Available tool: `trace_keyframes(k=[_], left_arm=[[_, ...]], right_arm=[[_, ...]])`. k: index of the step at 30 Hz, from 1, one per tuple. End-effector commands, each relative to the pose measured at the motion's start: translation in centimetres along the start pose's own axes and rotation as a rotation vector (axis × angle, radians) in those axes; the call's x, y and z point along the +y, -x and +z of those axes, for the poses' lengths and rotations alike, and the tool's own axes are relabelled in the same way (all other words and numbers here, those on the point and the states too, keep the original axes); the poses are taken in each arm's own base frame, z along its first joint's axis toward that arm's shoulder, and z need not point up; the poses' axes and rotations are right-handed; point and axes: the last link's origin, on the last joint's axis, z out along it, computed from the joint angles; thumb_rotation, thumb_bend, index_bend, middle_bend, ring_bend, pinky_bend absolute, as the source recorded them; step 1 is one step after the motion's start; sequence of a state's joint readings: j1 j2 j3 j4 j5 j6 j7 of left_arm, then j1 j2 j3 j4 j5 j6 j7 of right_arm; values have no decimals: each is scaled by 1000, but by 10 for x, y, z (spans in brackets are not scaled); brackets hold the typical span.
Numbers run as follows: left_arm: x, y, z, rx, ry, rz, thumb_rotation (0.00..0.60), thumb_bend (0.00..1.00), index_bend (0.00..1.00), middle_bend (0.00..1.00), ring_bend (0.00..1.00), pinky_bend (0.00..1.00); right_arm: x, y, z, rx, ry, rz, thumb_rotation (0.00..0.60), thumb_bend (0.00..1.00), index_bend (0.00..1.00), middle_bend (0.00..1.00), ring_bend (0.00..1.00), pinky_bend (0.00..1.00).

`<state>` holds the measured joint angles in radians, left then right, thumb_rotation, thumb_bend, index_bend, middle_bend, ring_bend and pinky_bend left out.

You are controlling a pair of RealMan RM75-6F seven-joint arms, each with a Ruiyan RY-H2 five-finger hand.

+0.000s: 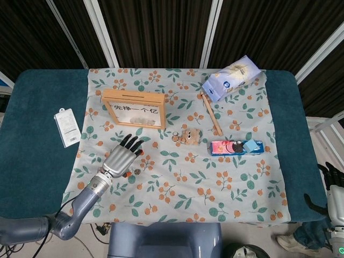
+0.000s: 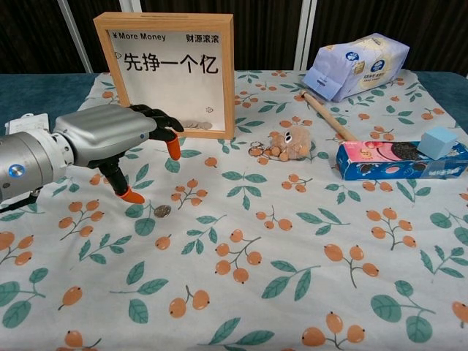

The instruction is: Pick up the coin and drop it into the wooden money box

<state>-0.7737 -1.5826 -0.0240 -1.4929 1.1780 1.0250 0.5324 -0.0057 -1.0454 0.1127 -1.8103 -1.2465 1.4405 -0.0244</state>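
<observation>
A small dull coin (image 2: 162, 211) lies flat on the floral cloth; in the head view the coin (image 1: 137, 171) is a tiny spot beside my wrist. My left hand (image 2: 110, 140) hovers just above and left of it, fingers apart, thumb tip near the cloth, holding nothing; from overhead the left hand (image 1: 122, 156) points toward the box. The wooden money box (image 2: 168, 74), a framed panel with Chinese text and coins inside, stands upright behind the hand; its top edge (image 1: 133, 97) faces the head camera. My right hand (image 1: 334, 188) hangs off the table's right edge.
A keychain plush (image 2: 287, 143) lies right of the box. A biscuit pack (image 2: 398, 159) with a blue cube (image 2: 437, 141) on it, a wooden stick (image 2: 330, 117) and a tissue pack (image 2: 358, 64) fill the right side. A white device (image 1: 67, 127) sits at left.
</observation>
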Motion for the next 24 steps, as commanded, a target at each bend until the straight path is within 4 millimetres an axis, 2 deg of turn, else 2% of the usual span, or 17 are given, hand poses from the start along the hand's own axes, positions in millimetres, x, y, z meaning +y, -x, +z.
trace_keyframes(k=[1, 24], left_arm=[[1, 4, 2, -6, -7, 5, 600, 60, 323, 73, 0, 0], [10, 19, 11, -9, 19, -28, 600, 60, 330, 73, 0, 0]], right_arm=[[0, 0, 0, 0, 3, 1, 600, 369, 127, 46, 20, 0], [0, 1, 0, -3, 7, -4, 600, 369, 127, 46, 19, 0]])
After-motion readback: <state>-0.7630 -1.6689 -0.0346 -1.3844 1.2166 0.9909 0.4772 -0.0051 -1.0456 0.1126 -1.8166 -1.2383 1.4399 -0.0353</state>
